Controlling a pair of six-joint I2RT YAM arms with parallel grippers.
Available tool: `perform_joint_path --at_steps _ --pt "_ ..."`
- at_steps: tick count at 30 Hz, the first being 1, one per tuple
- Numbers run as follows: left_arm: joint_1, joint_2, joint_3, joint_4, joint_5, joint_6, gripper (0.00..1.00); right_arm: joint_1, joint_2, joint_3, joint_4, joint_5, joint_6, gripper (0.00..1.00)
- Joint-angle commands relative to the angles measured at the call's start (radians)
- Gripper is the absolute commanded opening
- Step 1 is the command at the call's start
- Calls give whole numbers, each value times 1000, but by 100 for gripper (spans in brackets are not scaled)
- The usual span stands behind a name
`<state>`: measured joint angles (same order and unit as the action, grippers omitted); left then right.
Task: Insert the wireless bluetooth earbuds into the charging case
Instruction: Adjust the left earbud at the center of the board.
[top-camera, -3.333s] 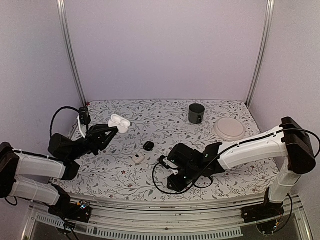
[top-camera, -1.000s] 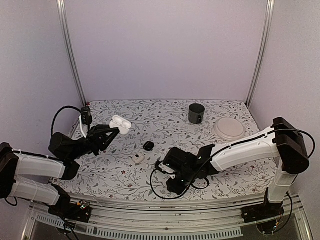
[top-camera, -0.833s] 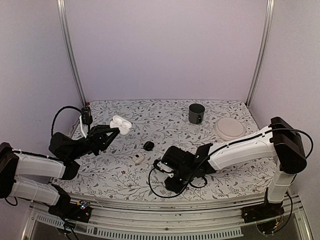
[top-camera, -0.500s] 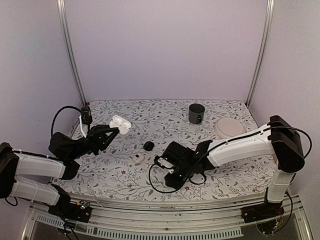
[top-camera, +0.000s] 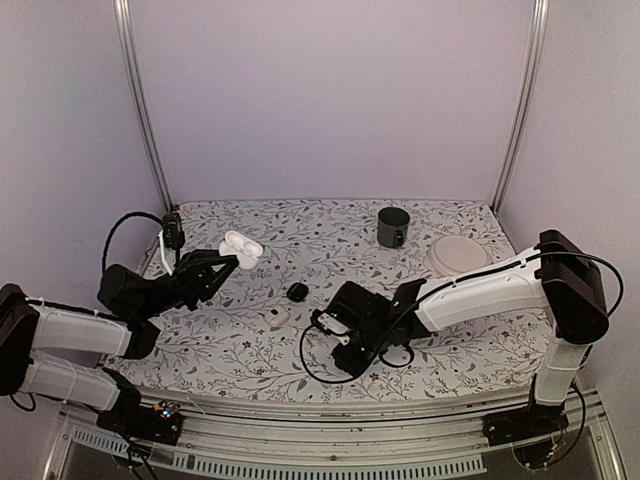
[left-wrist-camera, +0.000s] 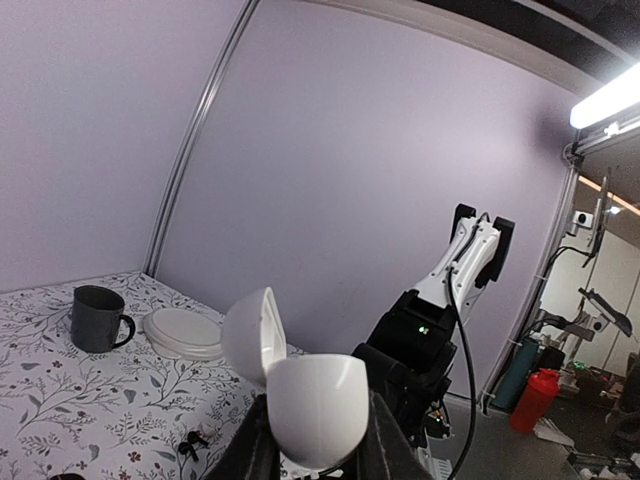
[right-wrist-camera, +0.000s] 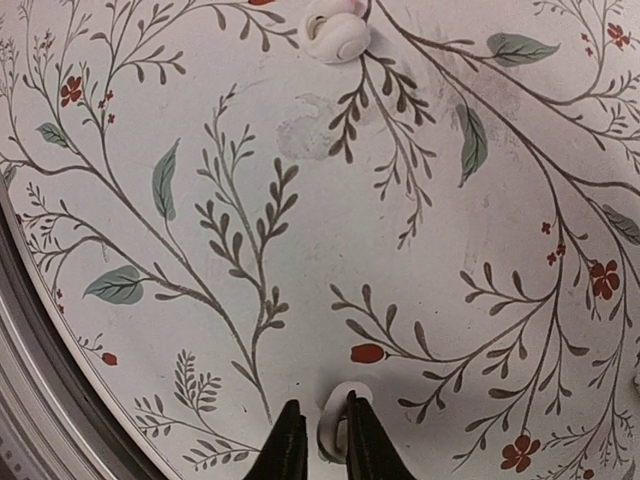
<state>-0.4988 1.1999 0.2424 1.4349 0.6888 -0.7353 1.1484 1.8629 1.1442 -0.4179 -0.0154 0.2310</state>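
Right gripper (right-wrist-camera: 321, 402) is sitting narrow on the floral-print desk (right-wrist-camera: 420, 230), closing on a small white plastic earbud (right-wrist-camera: 335, 420) between its fingers. Left gripper (left-wrist-camera: 315, 440) is clamping the open white charging case (left-wrist-camera: 305, 400) aloft, fingers slightly apart. A beige pebble-like lump (right-wrist-camera: 336, 30) is lying ahead.

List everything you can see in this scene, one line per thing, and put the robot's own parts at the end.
charging case: one, white, lid open, far left, held in the left hand
earbud: one, white, on the cloth between the right hand's fingers
small rounded piece: one, off-white, on the cloth left of the right hand; too small to tell whether it is an earbud or a case
round case: one, black, mid-table
mug: one, dark grey, far side
plate: at least one, off-white, right of the mug
cloth: one, white with a floral print, covering the table
left hand: shut on the charging case
right hand: low over the near cloth, fingers either side of the earbud; contact unclear
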Motion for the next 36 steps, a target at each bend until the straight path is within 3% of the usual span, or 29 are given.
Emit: perform_joint_path --at_steps 1,6,21,28,36 --pt "14 9 10 32 12 -7 0 -14 -4 -28 3 10 20 11" --pt "14 32 20 41 28 -13 0 -23 -29 -48 13 20 31 5" --pt "14 153 63 69 63 -16 0 -118 -99 -80 95 -84 28 3" --pt "12 159 66 37 78 9 0 -185 -141 -64 114 -203 60 3" --pt "0 277 110 82 105 9 0 -249 -153 -71 145 -386 75 3"
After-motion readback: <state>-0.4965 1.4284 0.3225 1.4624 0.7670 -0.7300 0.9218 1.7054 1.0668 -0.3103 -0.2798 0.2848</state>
